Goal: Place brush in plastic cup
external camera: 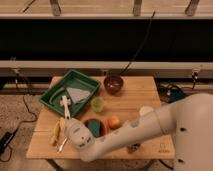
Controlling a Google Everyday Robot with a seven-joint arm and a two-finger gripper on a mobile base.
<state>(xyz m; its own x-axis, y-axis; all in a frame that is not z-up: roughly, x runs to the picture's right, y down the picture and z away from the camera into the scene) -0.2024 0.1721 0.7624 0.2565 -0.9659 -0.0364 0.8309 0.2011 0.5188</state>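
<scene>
Where the arm (130, 131) is stretched across the front of the table (140, 95) from 3 o'clock, the gripper (69, 122) is found over the table's front left part, with its fingers reaching over the near edge of the green tray (56, 92). A long white finger of the gripper is stretched across the tray's near rim. Whether the gripper is open or closed, and whether the brush is actually held, cannot be told. The plastic cup (97, 104) is stood upright at about 2 o'clock from the gripper, just outside the tray and apart from the gripper's fingers; part of the tray's near rim is run between the two. A grey folded sheet (78, 94) is laid inside the tray. At 8 o'clock from the gripper, a yellow stick-like item (55, 133) and a metal fork (62, 145) are laid side by side. At 3 o'clock, a red bowl (95, 127) is partly hidden by the arm, with an orange fruit (114, 122) just beside it. A dark bowl (113, 84) is placed near the far edge at 1 o'clock, and a white round object (146, 110) is set towards the right.
</scene>
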